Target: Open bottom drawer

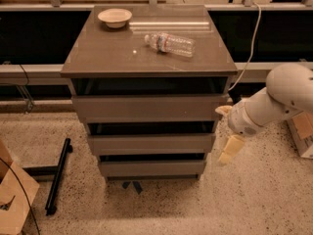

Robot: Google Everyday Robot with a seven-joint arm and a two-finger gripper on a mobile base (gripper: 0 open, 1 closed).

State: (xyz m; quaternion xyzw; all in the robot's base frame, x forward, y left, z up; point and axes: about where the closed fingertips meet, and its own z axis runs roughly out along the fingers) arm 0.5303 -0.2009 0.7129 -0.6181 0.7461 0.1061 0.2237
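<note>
The bottom drawer looks shut and untouched, and the gripper, spread open and empty, hangs just right of the cabinet, so the whole pull is yet to do.

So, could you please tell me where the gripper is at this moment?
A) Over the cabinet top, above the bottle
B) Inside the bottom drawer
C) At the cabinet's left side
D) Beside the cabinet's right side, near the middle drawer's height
D: the gripper hangs to the right of the cabinet, roughly level with the middle drawer and above the bottom drawer, which it does not touch.
</note>
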